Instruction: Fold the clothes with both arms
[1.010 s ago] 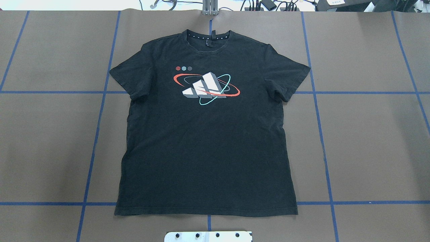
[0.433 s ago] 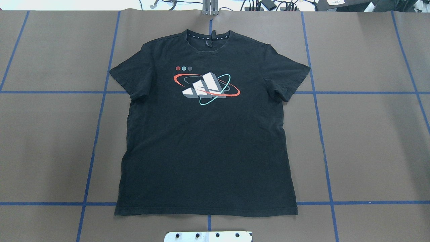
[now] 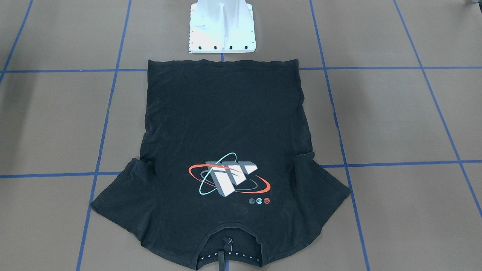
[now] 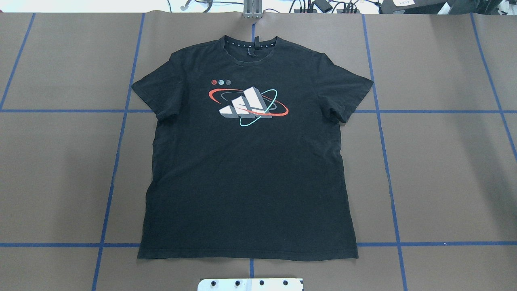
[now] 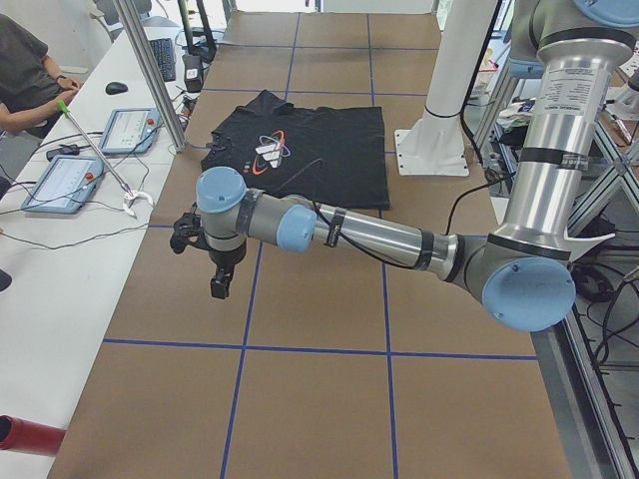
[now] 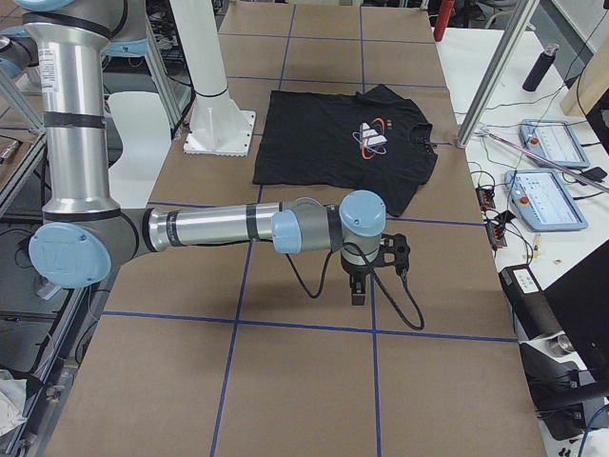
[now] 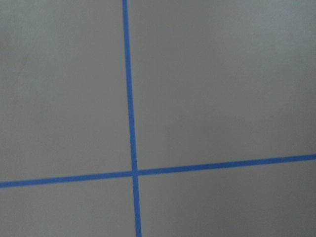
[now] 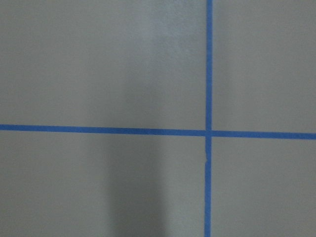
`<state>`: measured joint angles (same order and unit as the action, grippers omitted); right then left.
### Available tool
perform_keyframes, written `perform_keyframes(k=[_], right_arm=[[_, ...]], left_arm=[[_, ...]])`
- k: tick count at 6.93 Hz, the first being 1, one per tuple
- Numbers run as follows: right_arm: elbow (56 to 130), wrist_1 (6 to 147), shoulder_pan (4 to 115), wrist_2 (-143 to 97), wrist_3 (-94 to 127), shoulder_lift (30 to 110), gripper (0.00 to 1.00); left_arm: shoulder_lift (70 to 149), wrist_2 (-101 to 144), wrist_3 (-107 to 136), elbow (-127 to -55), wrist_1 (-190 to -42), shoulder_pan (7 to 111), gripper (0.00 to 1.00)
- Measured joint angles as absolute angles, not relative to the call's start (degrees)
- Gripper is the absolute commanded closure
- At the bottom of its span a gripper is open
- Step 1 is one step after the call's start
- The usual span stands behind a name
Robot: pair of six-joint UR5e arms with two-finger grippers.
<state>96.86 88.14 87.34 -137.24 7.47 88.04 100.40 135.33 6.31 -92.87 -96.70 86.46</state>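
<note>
The black T-shirt lies flat and face up in the middle of the table. Its hem is just beside the white pedestal base, its collar points away from the robot, and both sleeves are spread out. The logo sits on the chest, white-grey blocks ringed in orange and teal.

The tabletop is covered in brown paper marked into large squares by blue tape lines, and the shirt crosses several of them.

The left arm reaches out low over bare paper towards the table's left end. The left gripper points down, well apart from the shirt. The right arm does the same at the other end, with the right gripper hanging over the paper. From these side angles I cannot tell how either pair of jaws stands. Each wrist camera sees only paper and a tape crossing.

Along the far edge runs a white bench with control tablets and cables, where a person sits.
</note>
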Motion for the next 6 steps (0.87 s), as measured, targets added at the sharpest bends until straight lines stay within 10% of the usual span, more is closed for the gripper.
perform_keyframes(k=[6], right_arm=[[92.34, 76.51, 75.50, -137.32, 14.15, 79.17, 0.00]], left_arm=[[103.42, 135.57, 13.90, -90.11, -114.65, 82.55, 0.00]])
